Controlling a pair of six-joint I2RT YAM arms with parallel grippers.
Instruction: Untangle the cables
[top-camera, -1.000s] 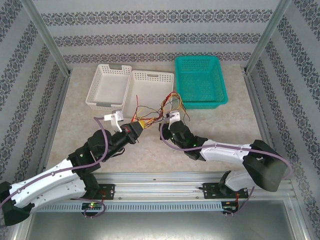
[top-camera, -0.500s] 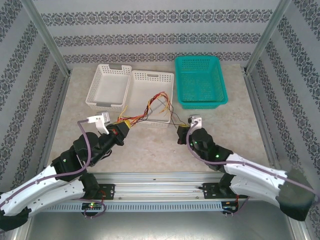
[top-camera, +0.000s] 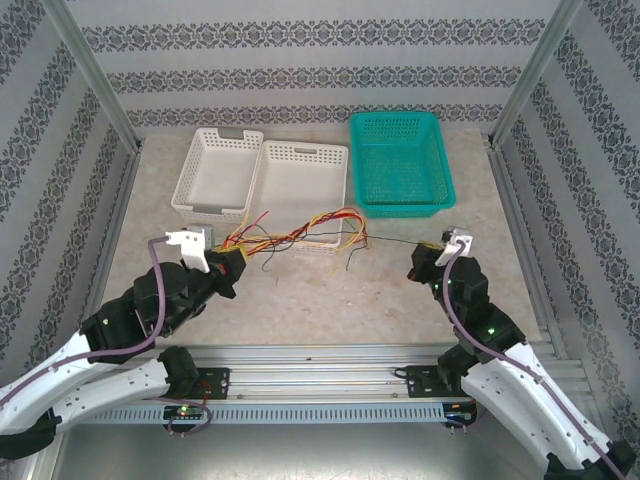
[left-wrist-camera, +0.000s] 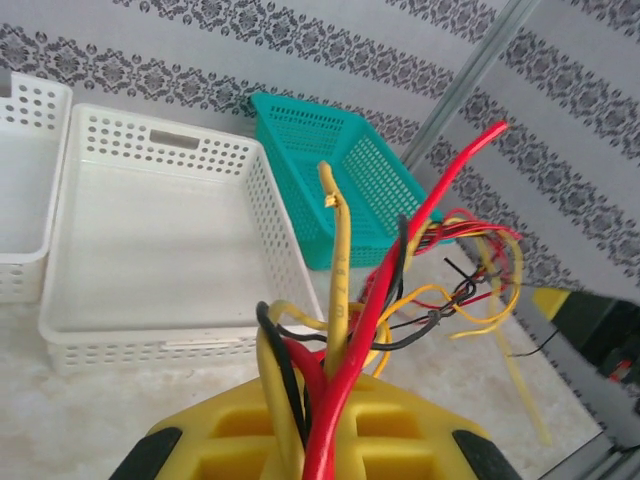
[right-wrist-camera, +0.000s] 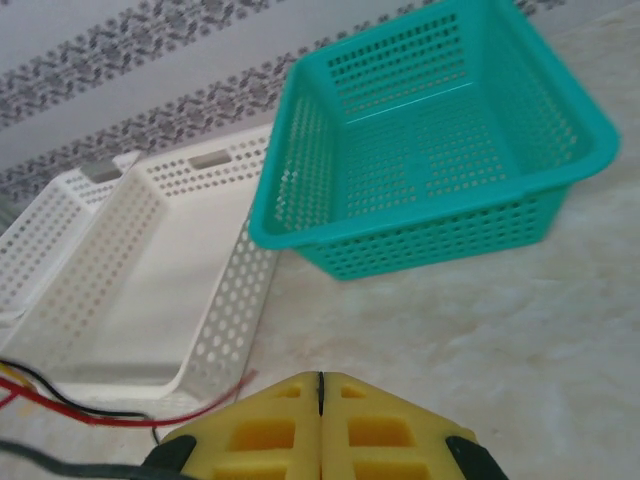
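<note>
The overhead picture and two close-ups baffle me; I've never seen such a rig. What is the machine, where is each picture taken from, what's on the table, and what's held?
The machine is two robot arms bolted at the table's near edge, each ending in a two-finger gripper. The wide picture comes from a fixed camera above and behind them. Each close-up comes from a camera on one wrist, with that gripper's own yellow pads at the bottom. On the table stand two white baskets and a teal basket. The left gripper is shut on a bunch of yellow, red and dark cables. The right gripper is shut too. One thin dark wire runs taut from the bunch to it, so it seems to pinch that wire.
</note>
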